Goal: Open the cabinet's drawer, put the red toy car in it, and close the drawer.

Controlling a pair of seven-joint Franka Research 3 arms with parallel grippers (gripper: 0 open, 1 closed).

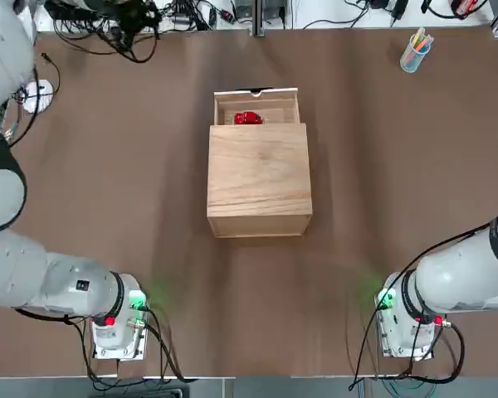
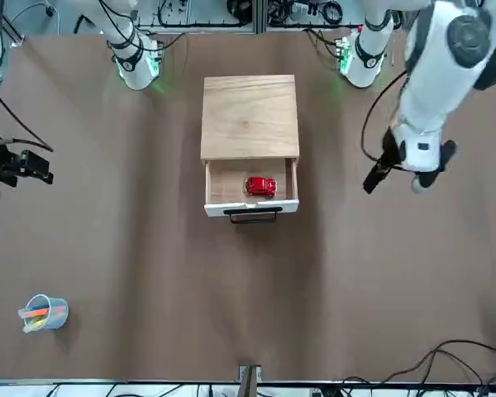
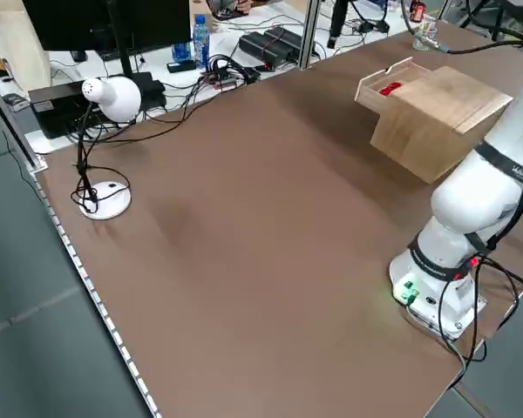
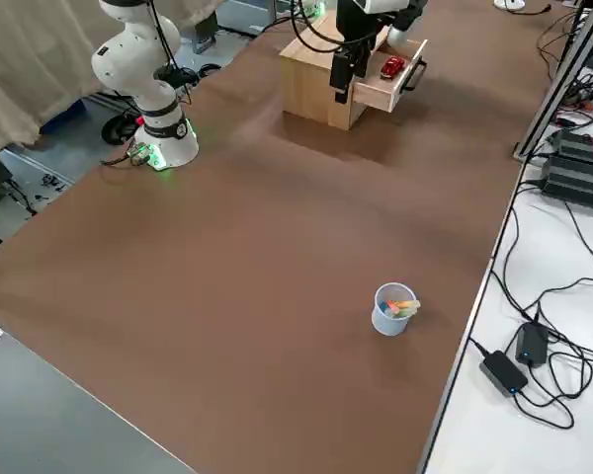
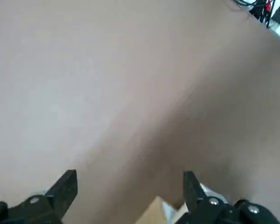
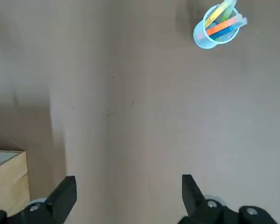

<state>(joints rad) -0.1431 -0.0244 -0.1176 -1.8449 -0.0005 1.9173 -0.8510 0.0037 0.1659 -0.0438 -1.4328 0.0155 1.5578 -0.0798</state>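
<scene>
Front view: the red toy car [image 2: 260, 187] sits inside the drawer [image 2: 217, 184], on its floor, nearer the side wall towards the counter's left edge. The drawer is pulled partly out, its dark handle [image 2: 253, 216] facing the counter's far edge, the one opposite the arm bases. It juts from the cabinet [image 2: 250, 117], which stands around the middle of the counter [image 2: 174, 285], its closed back towards the bases.

The left claw [image 5: 129, 186] is spread wide with nothing between its fingers; it hangs over the counter's far left part, well apart from the drawer. The right claw [image 6: 129, 190] is likewise spread and holding nothing, raised on the counter's right side, apart from the drawer as well.

Further out, a light-blue cup [image 1: 411, 58] holding coloured markers [image 1: 420, 40] stands near the far right corner. A white stand [image 3: 105, 199], cables [image 3: 89, 174] looped round it, rests close to the left edge.
</scene>
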